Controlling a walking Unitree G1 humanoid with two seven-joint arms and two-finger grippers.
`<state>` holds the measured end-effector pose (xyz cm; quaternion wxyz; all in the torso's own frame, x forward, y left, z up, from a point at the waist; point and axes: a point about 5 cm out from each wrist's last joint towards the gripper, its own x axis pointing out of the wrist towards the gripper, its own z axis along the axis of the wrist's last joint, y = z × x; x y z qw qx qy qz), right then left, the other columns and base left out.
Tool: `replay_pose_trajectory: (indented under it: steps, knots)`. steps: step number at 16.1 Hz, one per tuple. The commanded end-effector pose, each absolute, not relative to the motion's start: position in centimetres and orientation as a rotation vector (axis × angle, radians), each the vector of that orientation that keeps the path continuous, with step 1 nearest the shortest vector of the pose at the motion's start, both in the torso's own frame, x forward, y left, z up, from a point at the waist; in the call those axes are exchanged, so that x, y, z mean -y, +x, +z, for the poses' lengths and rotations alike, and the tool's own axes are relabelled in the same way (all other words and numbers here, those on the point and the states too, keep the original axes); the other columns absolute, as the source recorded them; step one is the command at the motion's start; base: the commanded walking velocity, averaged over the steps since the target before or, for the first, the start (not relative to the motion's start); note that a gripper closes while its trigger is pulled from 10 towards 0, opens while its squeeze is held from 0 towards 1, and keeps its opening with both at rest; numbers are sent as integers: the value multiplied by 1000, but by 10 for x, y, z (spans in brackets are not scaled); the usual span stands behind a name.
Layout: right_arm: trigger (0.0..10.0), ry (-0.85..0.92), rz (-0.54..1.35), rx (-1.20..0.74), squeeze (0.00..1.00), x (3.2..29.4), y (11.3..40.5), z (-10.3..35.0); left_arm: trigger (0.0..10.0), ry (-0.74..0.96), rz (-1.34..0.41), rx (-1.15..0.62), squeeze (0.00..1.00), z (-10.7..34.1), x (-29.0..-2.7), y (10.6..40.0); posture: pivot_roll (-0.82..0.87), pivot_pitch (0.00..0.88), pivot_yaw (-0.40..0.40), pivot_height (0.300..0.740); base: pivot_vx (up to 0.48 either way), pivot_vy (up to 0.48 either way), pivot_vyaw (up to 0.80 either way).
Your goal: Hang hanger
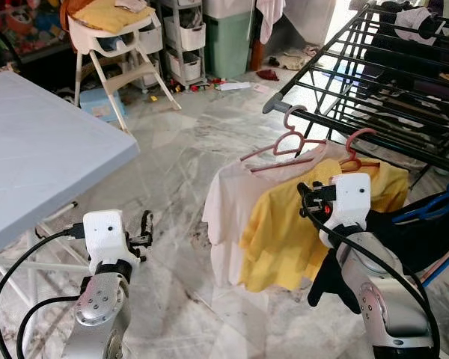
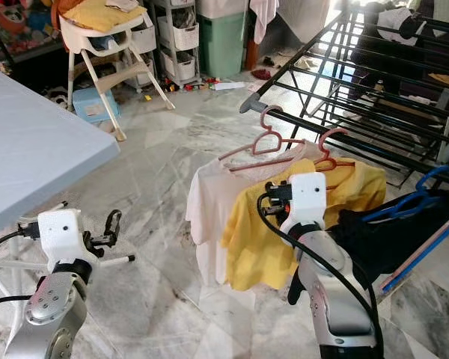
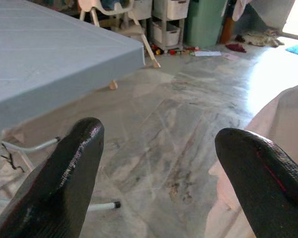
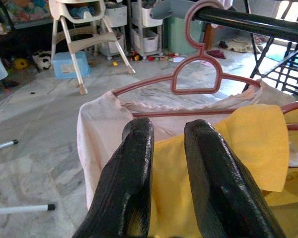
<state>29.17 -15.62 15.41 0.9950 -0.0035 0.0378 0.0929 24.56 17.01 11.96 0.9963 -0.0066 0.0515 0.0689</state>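
Both hangers are hooked on the rack bar (image 4: 248,20) — the pink hanger (image 4: 196,74) with the pale shirt (image 1: 228,202), the red hanger (image 1: 353,153) with the yellow shirt (image 1: 284,232). The right gripper (image 4: 169,148) is nearly closed on nothing; a straight retreat is advised — no cloth snagged. The left gripper (image 3: 159,163) hangs wide open.

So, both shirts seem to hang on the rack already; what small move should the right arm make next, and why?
Probably draw the right gripper straight back, away from the yellow shirt. Its hanger and the pink hanger are both hooked over the black rack bar, and the right fingers sit nearly together with nothing visible between them, so the hanging looks done.
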Motion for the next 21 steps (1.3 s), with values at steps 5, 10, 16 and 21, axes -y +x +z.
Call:
replay_pose_trajectory:
  steps: [5,10,16,21]
  knots:
    - [10000,0,211,-29,0,153,290,165,10000,-17,132,-89,0,121,-168,247,-31,86,10,740,0,0,640]
    - [10000,27,167,-44,0,158,294,164,10000,-19,113,-90,0,123,-170,254,-32,80,18,740,0,0,0]
    - [10000,33,170,-41,0,157,294,164,10000,-67,127,-99,0,123,-175,258,-32,83,23,740,0,0,-755]
    - [10000,25,168,-45,0,157,294,163,10000,-83,103,-107,0,120,-171,257,-33,85,21,740,0,376,-775]
